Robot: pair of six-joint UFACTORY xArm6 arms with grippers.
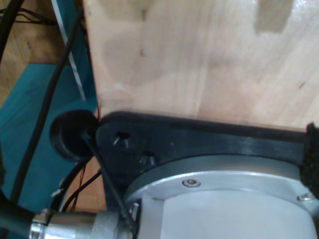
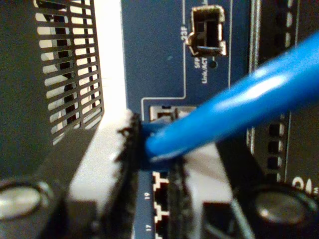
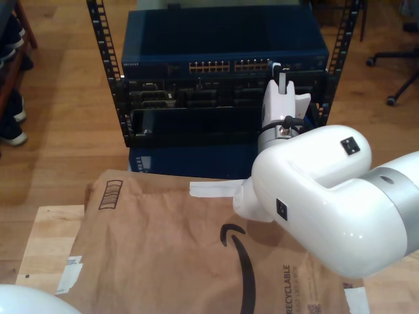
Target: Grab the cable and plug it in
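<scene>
The bright-blue cable [image 2: 239, 102] runs from close to the camera down to its plug end [image 2: 148, 130]. My second gripper [image 2: 152, 137] is shut on that end, between white fingers [image 2: 102, 149] with black pads. The plug tip sits at the mouth of a port [image 2: 167, 113] on the blue switch face [image 2: 154, 55], above the ports marked 19 and 17. In the exterior view my second gripper [image 3: 280, 70] reaches the port row of the blue switch [image 3: 222, 40] in the rack. A sliver of black rough pad [image 1: 312, 154] of my first gripper hangs over a black base plate [image 1: 199, 137].
A brown paper bag [image 3: 177, 248] covers the wooden table [image 3: 46, 242] in front of the rack [image 3: 108, 72]. An SFP slot [image 2: 207, 32] lies above the port. Black cables [image 1: 47, 99] hang beside the table edge. Shoes [image 3: 10, 127] show at the exterior view's left, a chair base [image 3: 393, 59] at its right.
</scene>
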